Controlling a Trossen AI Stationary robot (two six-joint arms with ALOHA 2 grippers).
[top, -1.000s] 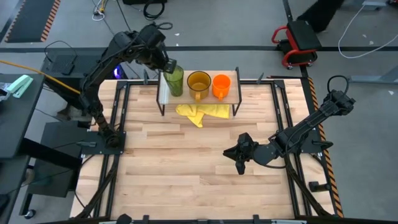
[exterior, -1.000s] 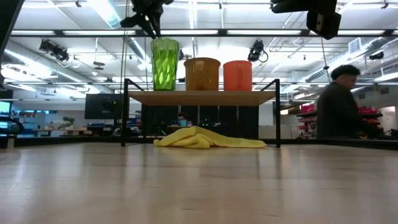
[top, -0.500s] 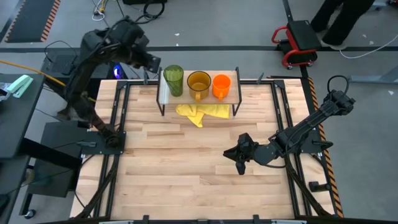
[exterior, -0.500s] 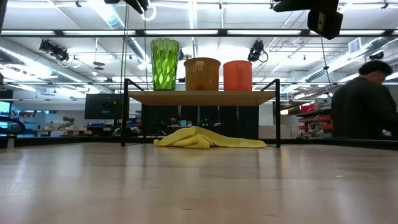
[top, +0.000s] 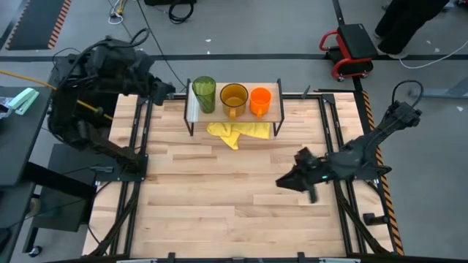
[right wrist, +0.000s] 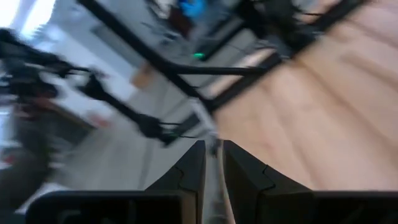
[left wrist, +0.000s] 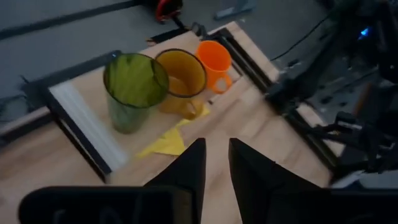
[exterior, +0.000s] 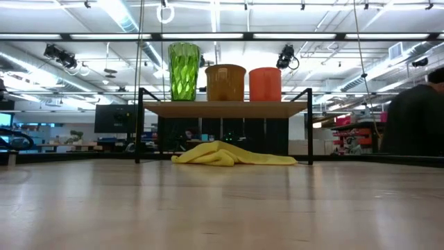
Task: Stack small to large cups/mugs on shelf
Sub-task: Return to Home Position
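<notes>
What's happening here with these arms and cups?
Nothing is being handled right now. A green cup, a yellow mug and an orange mug stand in a row on the shelf, with a yellow cloth under it. The left hand hangs by the far left corner of the table, the right hand over its right side; both hold nothing.

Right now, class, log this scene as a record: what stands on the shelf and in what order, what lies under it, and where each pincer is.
On shelf, from left: green cup, yellow mug, orange mug
Cup state: all upright, in one row
Under shelf: yellow cloth
Left pincer: empty, left of the shelf, clear of the green cup
Right pincer: empty, over the table's right side
</notes>
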